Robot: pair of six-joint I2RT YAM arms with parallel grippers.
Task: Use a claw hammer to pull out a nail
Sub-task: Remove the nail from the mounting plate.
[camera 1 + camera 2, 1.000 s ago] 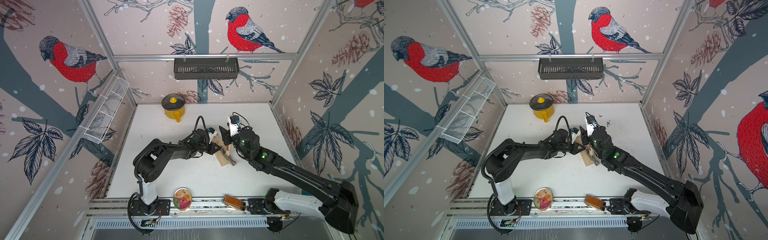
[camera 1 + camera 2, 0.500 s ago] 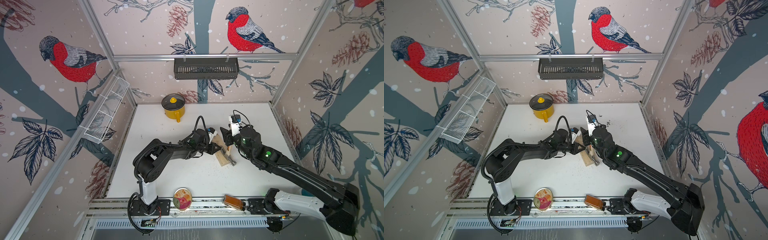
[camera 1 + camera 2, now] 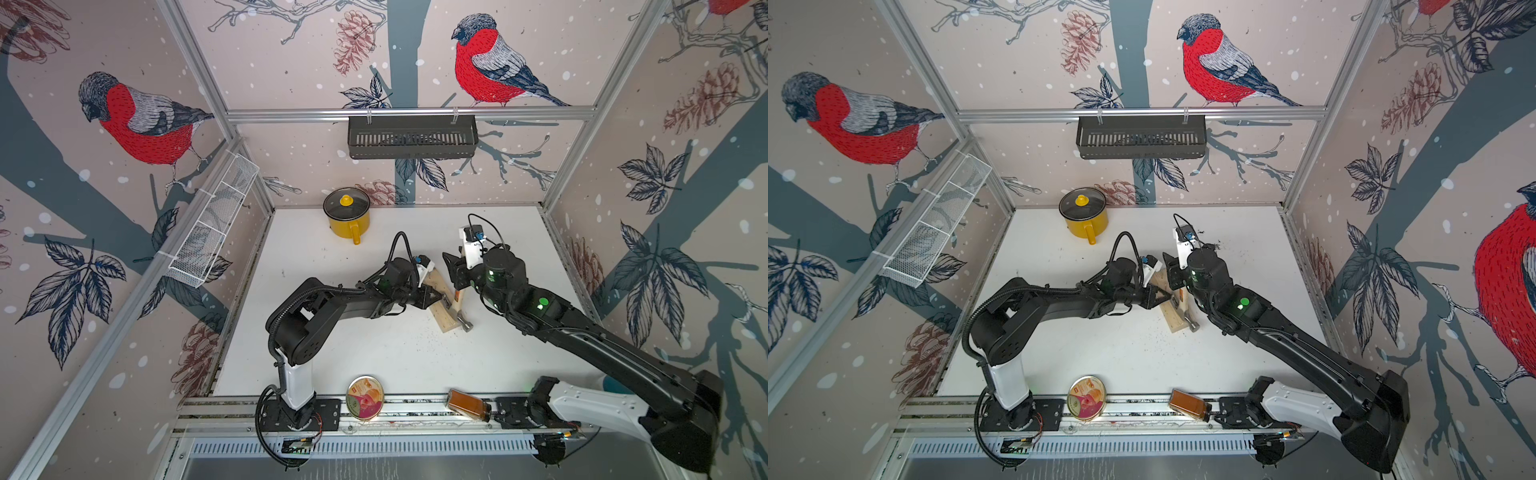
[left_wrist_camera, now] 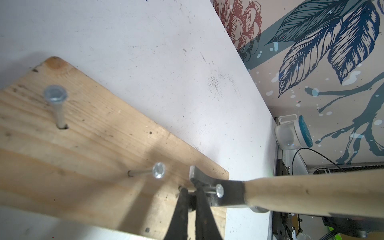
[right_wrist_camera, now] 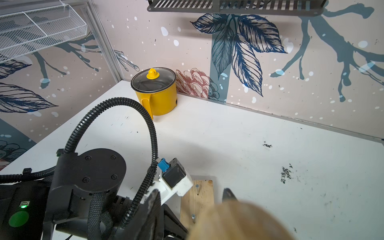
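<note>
1. The left jaws are clenched, tips down on the wooden board (image 4: pixel 83 155). The hooked nail (image 4: pixel 219 190) rises right at those tips; cannot tell whether they pinch its shank.
2. The right jaws grasp the claw hammer (image 4: pixel 301 192) by the handle end. Its head sits just beyond the left jaws' tips, claw astride the shank.
3. Step in hand, likely: claw seated, levering.
4. Next calls for rocking the handle while the board is pinned to the desk (image 4: pixel 166 52).
</note>
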